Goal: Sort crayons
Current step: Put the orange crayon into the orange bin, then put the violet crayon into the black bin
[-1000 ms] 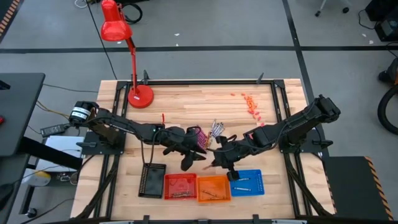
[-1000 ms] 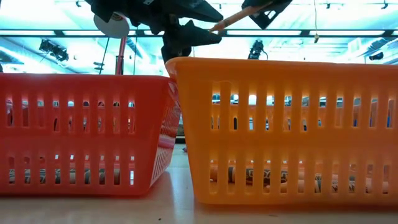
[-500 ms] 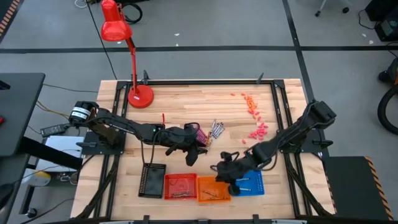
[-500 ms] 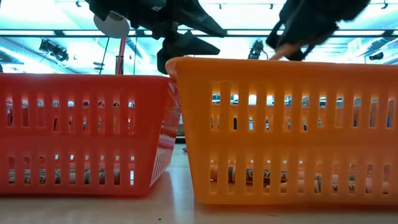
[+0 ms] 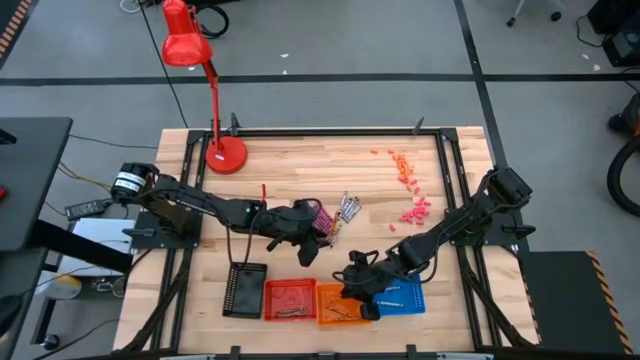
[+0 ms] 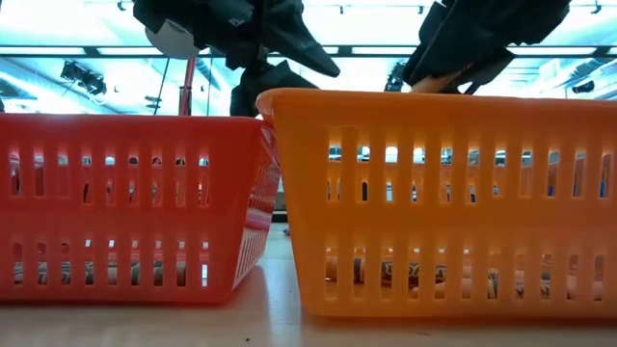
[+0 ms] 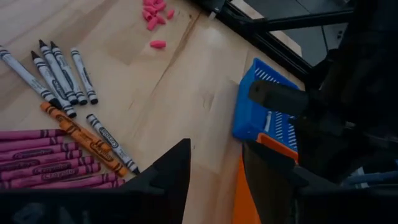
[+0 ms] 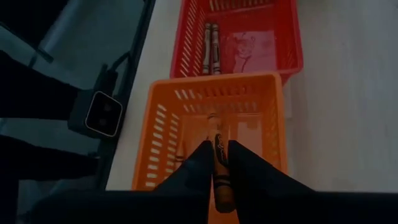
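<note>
Your right claw [image 8: 214, 163] hangs over the orange basket [image 5: 342, 302] at the table's [image 5: 300, 165] front edge, its two fingers narrow and pinching an orange crayon [image 8: 221, 171] that points down into the basket; a few more orange crayons lie on that basket's floor. The red basket [image 5: 289, 298] sits just beside it on the left and holds two dark crayons against its front wall, while the blue basket [image 5: 402, 293] sits on the right with your right arm crossing above it. Your left claw [image 5: 308, 240] hovers near the middle of the table with its fingers partly open and nothing between them, right over the loose pile: a row of pink crayons [image 7: 43, 165] lying side by side, one orange crayon [image 7: 81, 138] slanting across their ends, and several white crayons [image 7: 53, 74] fanned out beyond. A scatter of small pink bits [image 5: 415, 211] lies well apart toward the table's right edge.
</note>
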